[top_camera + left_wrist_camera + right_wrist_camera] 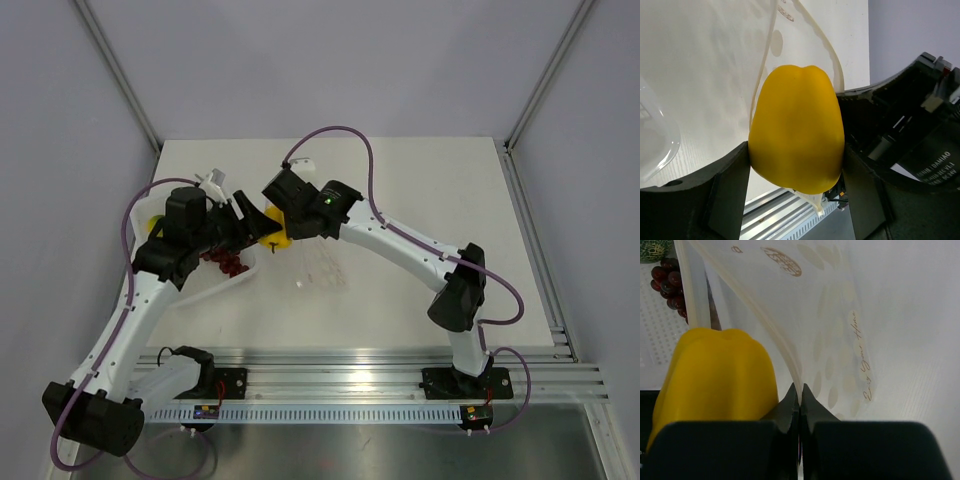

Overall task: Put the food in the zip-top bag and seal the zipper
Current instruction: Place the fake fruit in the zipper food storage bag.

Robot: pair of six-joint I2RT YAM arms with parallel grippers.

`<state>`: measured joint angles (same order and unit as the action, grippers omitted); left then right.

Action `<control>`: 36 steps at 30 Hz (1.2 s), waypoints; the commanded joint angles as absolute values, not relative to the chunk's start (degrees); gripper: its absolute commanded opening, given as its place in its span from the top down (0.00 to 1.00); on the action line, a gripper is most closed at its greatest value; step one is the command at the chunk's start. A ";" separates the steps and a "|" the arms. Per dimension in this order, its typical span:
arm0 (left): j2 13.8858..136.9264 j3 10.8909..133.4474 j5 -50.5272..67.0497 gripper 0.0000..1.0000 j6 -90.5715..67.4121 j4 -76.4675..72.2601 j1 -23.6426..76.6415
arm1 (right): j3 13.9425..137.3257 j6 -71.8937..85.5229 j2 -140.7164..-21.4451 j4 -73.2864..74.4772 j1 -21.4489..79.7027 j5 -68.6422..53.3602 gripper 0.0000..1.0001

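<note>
Far left: white tray (215, 288) with grapes (225, 262) and the green fruit (652, 247), not yet bagged.

Left pincer (796, 150) is spread wide and clamped on the yellow fruit (795, 115), a finger on each flank. The fruit is at the bag mouth, with one lip passing on either side of it in both wrist views. How deep it sits past the rim cannot be told.

Right pincer (800, 392) is fully closed, pinching the near lip of the bag (840, 315) right at the zipper (757, 315), just beside the fruit. The mouth end is lifted. The rest of the bag hangs down from the right pincer, above the counter (420, 180).

Step in hand, judged: inserting the yellow fruit.

How to do it well:
- The left arm should push along the bag's length, toward the dotted body, not down into the counter.
- The right pincer should hold its pinch and pull slightly up and away so the mouth gapes. If that lip goes slack it will fold under the fruit.
- The fruit should be let go only once its widest part is past the zipper strip, or it will likely roll back out.
- The left fingers should open only a little and back out straight, since wide fingers may snag the far lip and drag the floppy bag.
- The two pincers are very close together, so moves should be small to avoid a knock.

The green fruit and the sealing are left to do.
</note>
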<state>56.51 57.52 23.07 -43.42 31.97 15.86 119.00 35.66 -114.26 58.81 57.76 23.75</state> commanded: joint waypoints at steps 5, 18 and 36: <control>58.09 58.71 17.85 0.61 -41.93 33.04 17.05 | 117.25 37.53 -109.25 52.65 58.10 19.07 1.00; 61.53 61.08 16.96 0.15 -40.34 35.77 19.42 | 116.54 38.14 -109.42 51.68 58.10 17.67 1.00; 58.45 81.82 4.22 0.15 -23.74 57.56 12.85 | 112.50 37.35 -107.67 50.45 58.18 18.02 1.00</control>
